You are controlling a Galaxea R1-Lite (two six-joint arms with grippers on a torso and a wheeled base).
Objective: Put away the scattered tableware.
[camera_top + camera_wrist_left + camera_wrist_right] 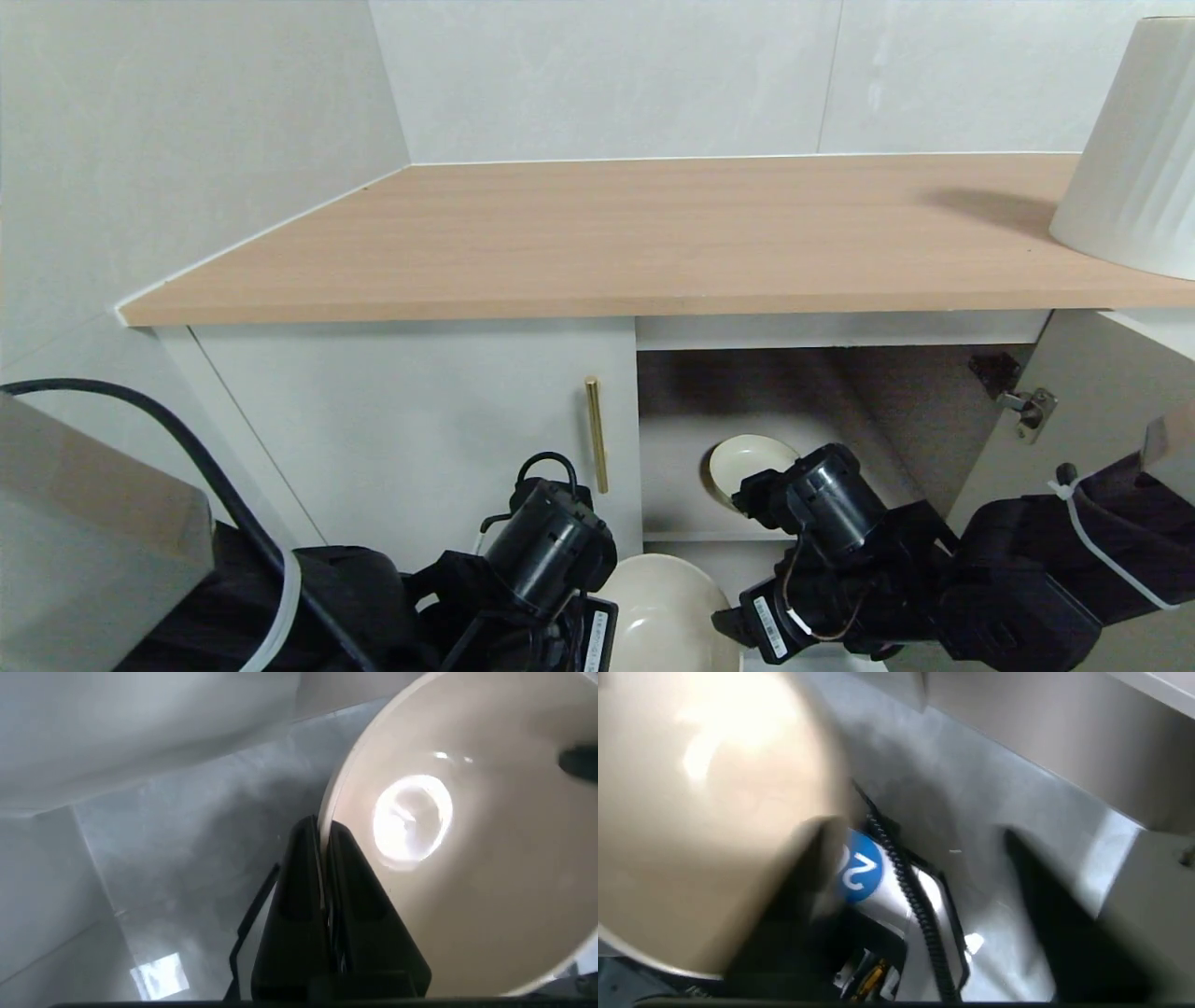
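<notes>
small bowl (742, 459) already in the open cabinet (840, 329); left gripper (324, 863) clamps a bigger bowl (486, 859) by its rim, not yet shelved; right gripper (924, 891) seems spread, empty

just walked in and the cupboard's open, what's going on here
The robot is putting tableware away under the counter. Its left end effector is pinched on the rim of a cream bowl, held low in front of the cabinet, whose right door is open. The right end effector is open beside that bowl, holding nothing. A second cream bowl already sits inside.
</notes>
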